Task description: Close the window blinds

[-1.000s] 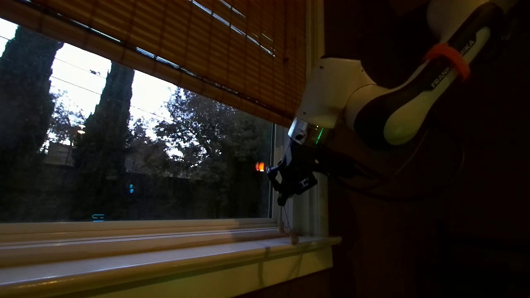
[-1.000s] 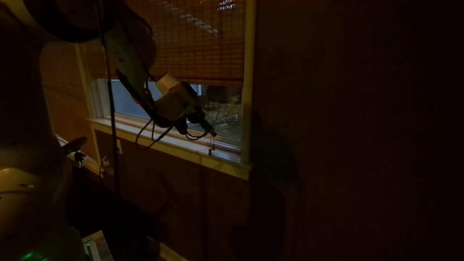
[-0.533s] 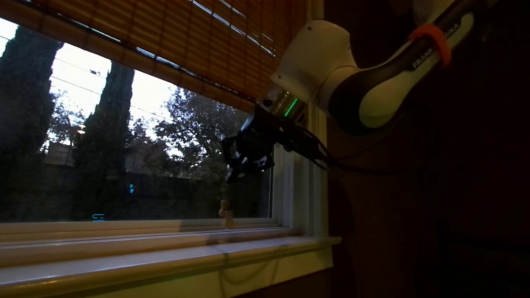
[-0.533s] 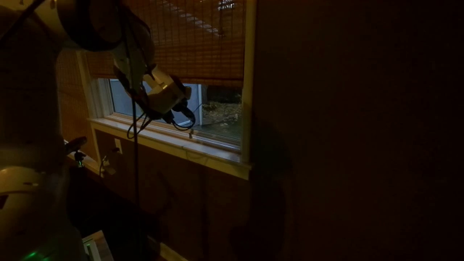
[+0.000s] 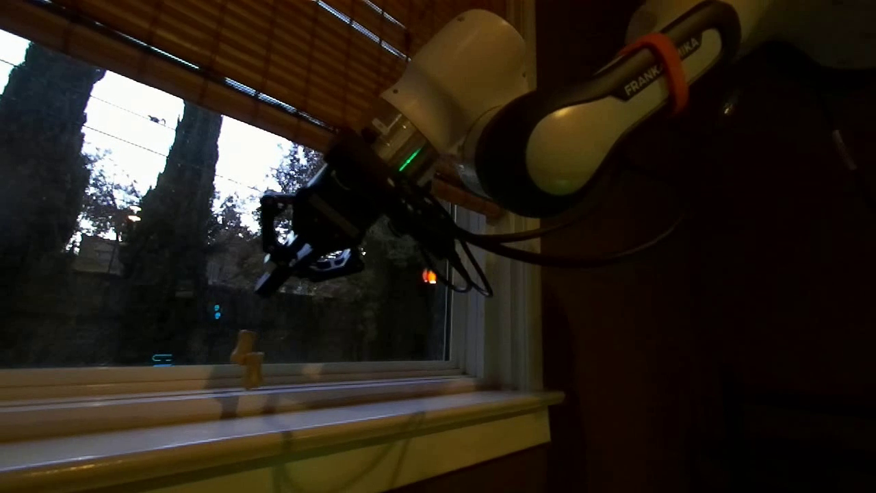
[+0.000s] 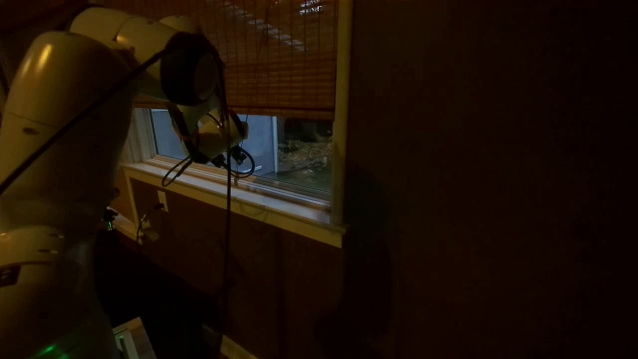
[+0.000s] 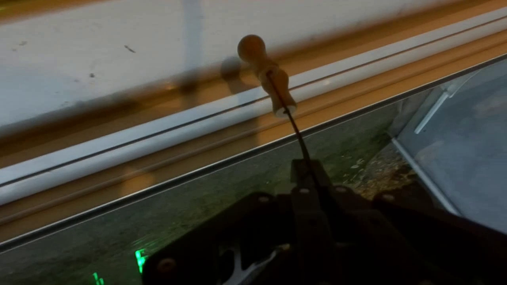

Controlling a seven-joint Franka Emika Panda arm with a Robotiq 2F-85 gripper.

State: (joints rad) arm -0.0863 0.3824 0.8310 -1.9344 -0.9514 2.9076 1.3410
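The window blinds [image 5: 274, 55] are an orange-brown bamboo shade over the upper part of the window. They also show in an exterior view [image 6: 284, 75], with the lower edge well above the sill. My gripper [image 5: 263, 284] is in front of the glass, below the shade's lower edge. In the wrist view its fingers [image 7: 311, 170] are shut on a thin dark pull cord [image 7: 298, 134]. Two wooden cord knobs [image 7: 279, 89] hang below the fingertips, near the bottom of the window frame. They also show in an exterior view [image 5: 252, 370]. The arm hides part of the shade.
The pale windowsill [image 5: 205, 438] runs below the gripper. The window's side frame [image 5: 517, 308] and dark wall are behind the arm. Arm cables [image 5: 472, 267] loop below the wrist. A long black cable [image 6: 228, 209] hangs beside the arm. A wall outlet [image 6: 162, 200] is under the sill.
My gripper has moved along the window away from the side frame and slightly up, still holding the cord. The knobs moved along with it. The shade's lower edge stays at the same height.
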